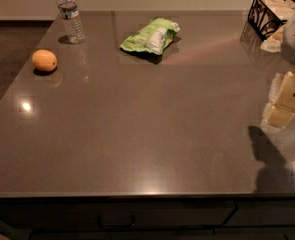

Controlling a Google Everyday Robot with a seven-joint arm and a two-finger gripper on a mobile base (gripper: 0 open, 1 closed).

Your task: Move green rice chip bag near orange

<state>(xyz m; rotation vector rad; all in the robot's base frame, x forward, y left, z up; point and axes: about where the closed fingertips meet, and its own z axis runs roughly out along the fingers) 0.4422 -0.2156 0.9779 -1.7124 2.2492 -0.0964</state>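
Note:
The green rice chip bag (150,35) lies flat on the dark countertop (137,134) near its far edge, a crinkled light-green bag with a white label patch. The orange (44,60) sits near the left edge, well to the left of the bag and a little nearer to me. My gripper (285,103) hangs at the right edge of the view above the counter, far right of the bag and touching nothing, with its shadow on the counter below it.
A clear plastic water bottle (69,15) stands upright at the far left corner, behind the orange. A black wire basket (269,14) with pale contents stands at the far right corner. Drawers run below the counter's front edge.

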